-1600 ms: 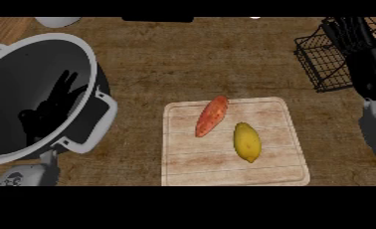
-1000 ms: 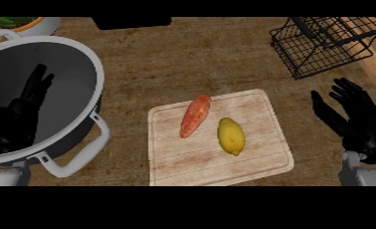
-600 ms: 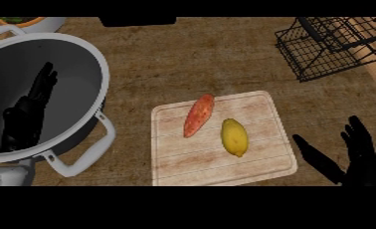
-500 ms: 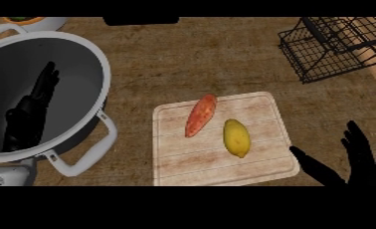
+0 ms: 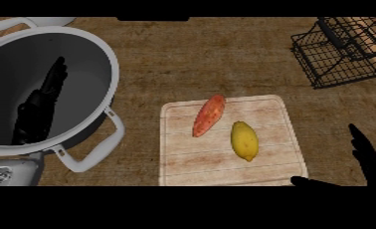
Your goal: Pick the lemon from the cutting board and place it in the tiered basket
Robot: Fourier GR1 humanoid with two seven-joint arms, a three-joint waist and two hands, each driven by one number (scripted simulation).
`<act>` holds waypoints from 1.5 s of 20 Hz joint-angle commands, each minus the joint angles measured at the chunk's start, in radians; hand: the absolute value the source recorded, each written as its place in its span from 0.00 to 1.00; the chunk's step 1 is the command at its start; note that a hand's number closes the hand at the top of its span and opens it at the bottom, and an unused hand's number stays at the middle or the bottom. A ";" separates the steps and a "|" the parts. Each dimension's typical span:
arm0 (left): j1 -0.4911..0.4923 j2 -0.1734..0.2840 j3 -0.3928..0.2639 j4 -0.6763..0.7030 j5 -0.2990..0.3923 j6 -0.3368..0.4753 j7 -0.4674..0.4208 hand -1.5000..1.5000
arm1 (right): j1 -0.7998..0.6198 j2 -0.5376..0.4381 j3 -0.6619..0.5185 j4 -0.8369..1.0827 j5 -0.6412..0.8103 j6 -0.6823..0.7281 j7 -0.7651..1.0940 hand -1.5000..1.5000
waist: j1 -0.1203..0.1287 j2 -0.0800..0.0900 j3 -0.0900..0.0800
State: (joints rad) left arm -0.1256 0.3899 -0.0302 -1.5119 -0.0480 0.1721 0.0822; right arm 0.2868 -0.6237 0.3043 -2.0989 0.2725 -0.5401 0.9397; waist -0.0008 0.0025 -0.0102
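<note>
At the lower right corner the right hand [image 5: 361,149] shows only spread, straight fingers and a thumb tip, open and holding nothing, just off the cutting board [image 5: 229,168]. On that board the lemon [image 5: 243,140] lies beside a reddish sweet potato [image 5: 209,115], untouched, with the black wire tiered basket [image 5: 334,58] well apart at the upper right. Far left, the left hand [image 5: 40,106] rests open with straight fingers over the big grey pot [image 5: 103,68]
</note>
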 commanded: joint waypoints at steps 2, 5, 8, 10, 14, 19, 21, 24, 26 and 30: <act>-0.033 -0.025 -0.025 0.039 -0.022 0.003 0.012 0.50 | -0.132 -0.053 0.002 -0.144 0.079 0.104 0.430 0.00 | 0.012 0.004 0.001; -0.023 -0.032 -0.021 0.041 -0.014 -0.007 -0.009 0.50 | -0.228 0.002 0.023 -0.107 0.074 0.148 0.536 0.00 | 0.031 0.006 0.003; -0.029 -0.039 -0.036 0.031 -0.032 -0.003 -0.001 0.50 | -0.242 0.030 0.028 -0.060 0.041 0.198 0.545 0.00 | 0.027 0.005 0.003; -0.021 -0.033 -0.015 0.026 -0.032 0.007 -0.013 0.50 | -0.265 0.029 0.006 -0.010 -0.002 0.233 0.546 0.00 | 0.033 0.005 0.004; -0.017 -0.069 -0.040 0.075 -0.055 0.019 -0.049 0.50 | -0.312 0.071 0.061 0.066 0.022 0.253 0.548 0.00 | 0.030 0.009 0.003; -0.044 -0.037 0.004 0.103 -0.032 -0.011 -0.043 0.50 | -0.335 0.152 0.114 0.123 0.074 0.260 0.548 0.00 | 0.014 0.006 0.003; -0.007 -0.046 -0.011 0.040 -0.033 -0.009 -0.019 0.50 | -0.357 0.167 0.091 0.149 0.089 0.283 0.548 0.00 | 0.022 0.000 0.004; -0.046 -0.044 0.017 0.063 -0.022 -0.006 0.000 0.50 | -0.334 0.200 0.127 0.132 0.151 0.310 0.548 0.00 | 0.002 -0.003 0.004; -0.040 -0.044 0.006 0.066 -0.026 -0.020 -0.004 0.50 | -0.347 0.221 0.148 0.177 0.188 0.336 0.548 0.00 | 0.006 -0.001 0.003; -0.042 -0.044 0.005 0.055 -0.049 -0.007 0.017 0.50 | -0.342 0.239 0.118 0.178 0.228 0.400 0.548 0.00 | -0.006 -0.004 0.004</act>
State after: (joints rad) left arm -0.1515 0.3604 -0.0131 -1.4726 -0.0811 0.1527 0.0680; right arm -0.0325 -0.4128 0.4276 -1.9109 0.4528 -0.2269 1.2537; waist 0.0074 -0.0037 -0.0022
